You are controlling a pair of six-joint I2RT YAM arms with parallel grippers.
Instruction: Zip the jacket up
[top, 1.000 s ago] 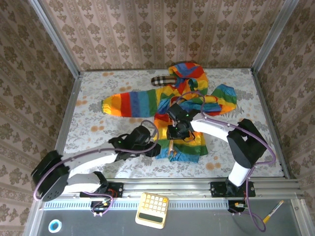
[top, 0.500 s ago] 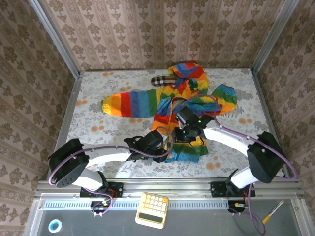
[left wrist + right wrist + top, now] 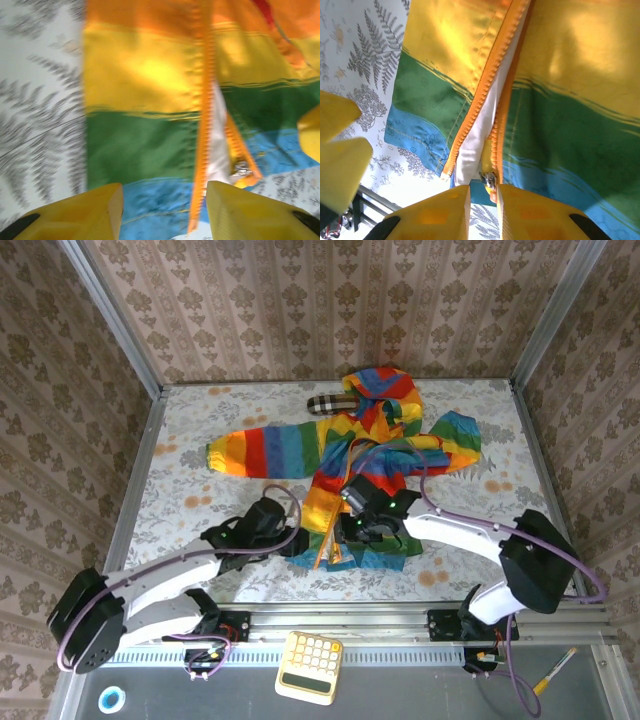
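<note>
left jaws wide open, jacket hem just ahead of them, I guess ready to pin the fabric | right jaws almost closed, zipper slider at their tips, can't tell if it's pinched | jacket flat on surface, front unzipped

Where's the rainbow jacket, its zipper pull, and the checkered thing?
Rainbow-striped fabric jacket (image 3: 265, 450), top view, outstretched sleeve.
Small silver zipper pull (image 3: 488, 178), right wrist view, its middle.
Small tan plaid item (image 3: 325, 404), top view, its middle.
</note>
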